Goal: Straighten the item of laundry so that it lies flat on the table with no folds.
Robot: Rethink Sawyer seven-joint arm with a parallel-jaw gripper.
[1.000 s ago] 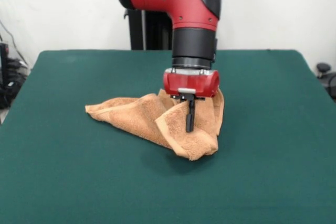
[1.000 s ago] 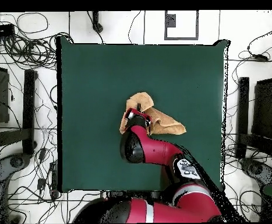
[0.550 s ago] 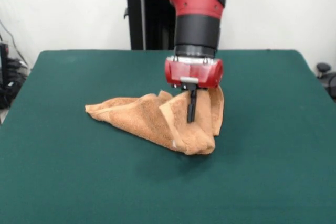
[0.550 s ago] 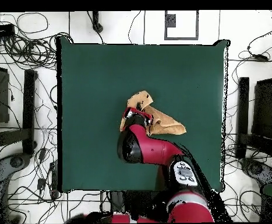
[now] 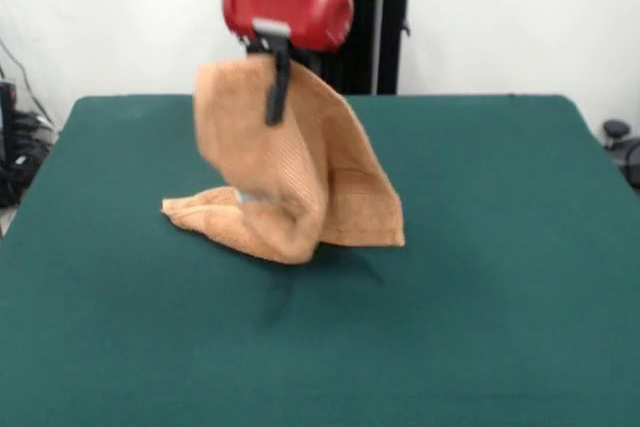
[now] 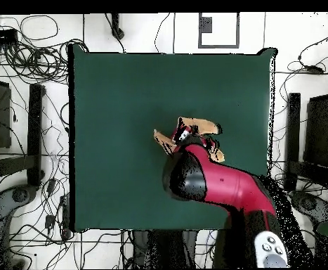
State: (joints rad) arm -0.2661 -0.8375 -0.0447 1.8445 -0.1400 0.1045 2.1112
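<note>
claw [image 5: 275,87] pinching towel [image 5: 300,182] at upper centre
lower folds rest on green worktop [image 5: 500,297].

Arm [image 6: 222,184] raised, jaws clamped, pointing down

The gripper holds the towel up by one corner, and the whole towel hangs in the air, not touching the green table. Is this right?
Not quite. In the front view the gripper does hold the towel up by its top, but only part of it hangs. Its lower end rests on the green table at the left.
</note>
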